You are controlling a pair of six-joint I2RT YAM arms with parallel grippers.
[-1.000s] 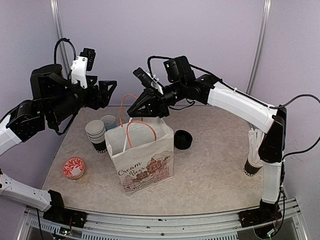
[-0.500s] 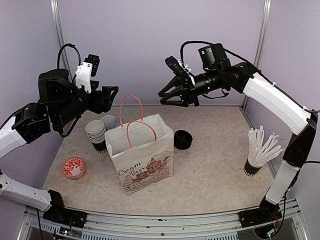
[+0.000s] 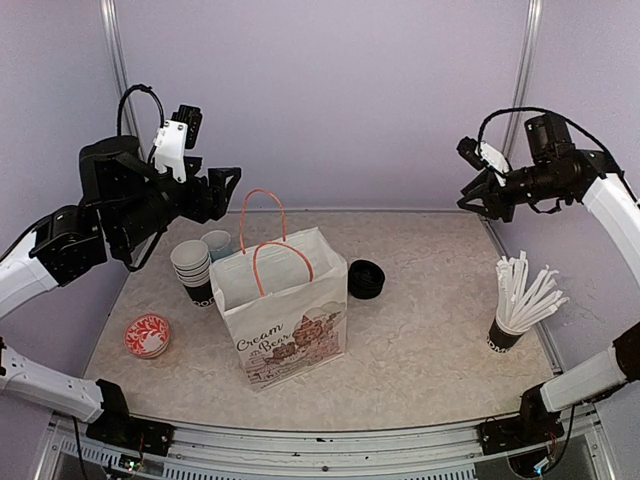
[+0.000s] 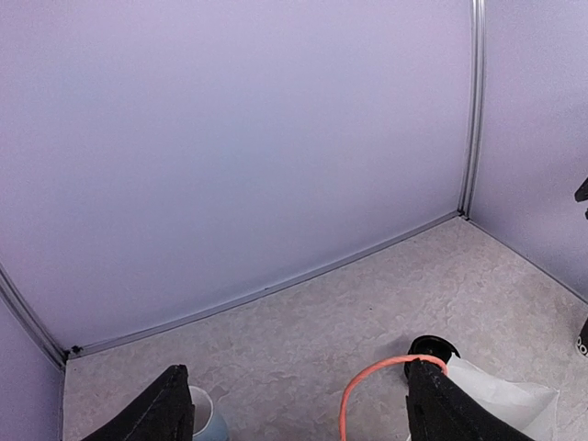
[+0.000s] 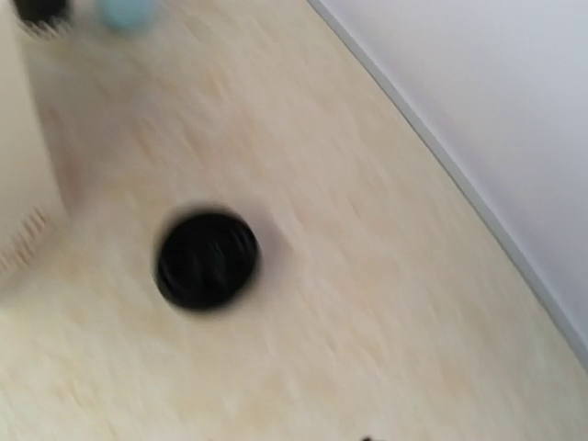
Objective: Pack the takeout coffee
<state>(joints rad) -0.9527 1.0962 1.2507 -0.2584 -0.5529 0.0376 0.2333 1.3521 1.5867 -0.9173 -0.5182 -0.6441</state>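
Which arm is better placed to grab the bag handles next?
Probably left. The left gripper hovers open right beside the far handle of the bag, and that handle shows in its wrist view. The right gripper is off by the right wall, above the straws, far from the bag.

Smooth, matt table (image 3: 430,330) with a beige, stone-look top. On it stands a white paper bag (image 3: 290,325) with a dull printed face and thin orange cord handles (image 3: 262,200). The stack of paper cups (image 3: 192,265) is matt black outside and white inside. The pale blue mug (image 3: 217,243) looks smooth. Black plastic lids (image 3: 366,278) have a slight sheen. The white straws (image 3: 525,285) appear paper-wrapped. Matt lilac walls (image 3: 350,100) are joined by silvery metal strips (image 3: 525,80).
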